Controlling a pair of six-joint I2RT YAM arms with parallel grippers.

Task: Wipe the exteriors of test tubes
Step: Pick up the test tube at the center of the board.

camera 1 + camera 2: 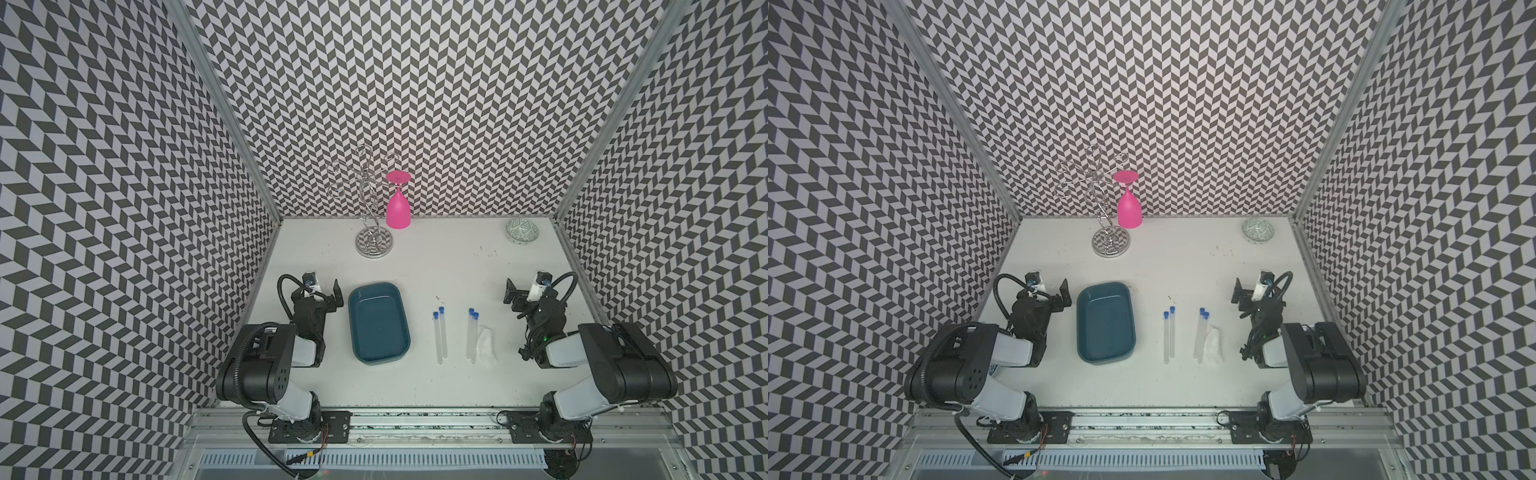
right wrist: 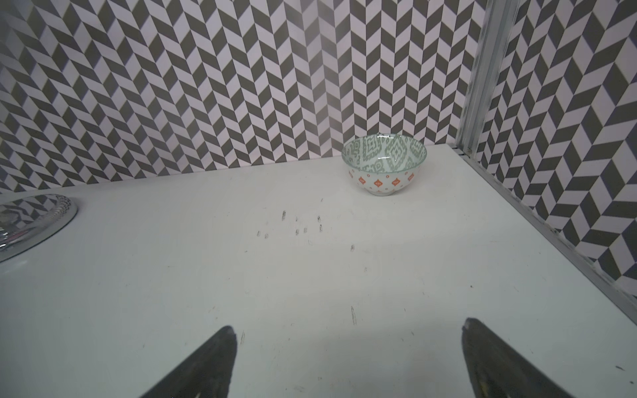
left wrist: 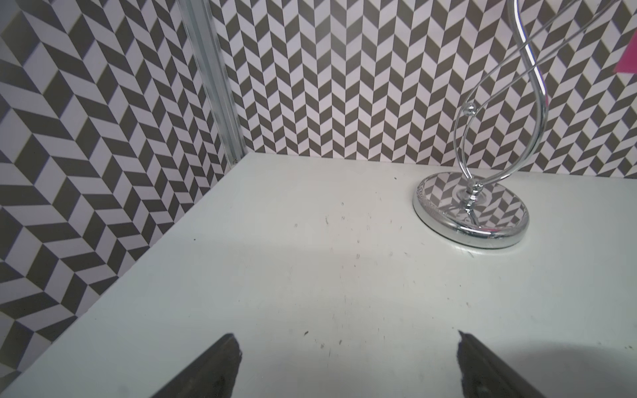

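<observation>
My left gripper [image 3: 344, 339] and right gripper [image 2: 348, 330] both stand wide apart, empty, over the white tabletop [image 1: 415, 386]. The four long, clear, blue-capped test tubes [image 1: 439, 340] lie there in two pairs beside the rectangular teal tray [image 1: 374, 286]. The pair nearer my right arm lies just beside a crumpled white tissue [image 1: 486, 345].

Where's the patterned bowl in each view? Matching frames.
In a top view: patterned bowl at the far right corner of the table.
In a top view: patterned bowl at that same corner.
Left wrist: not in it.
Right wrist: patterned bowl near the corner post.
Shared landmark: chrome stand base, in all four.
</observation>
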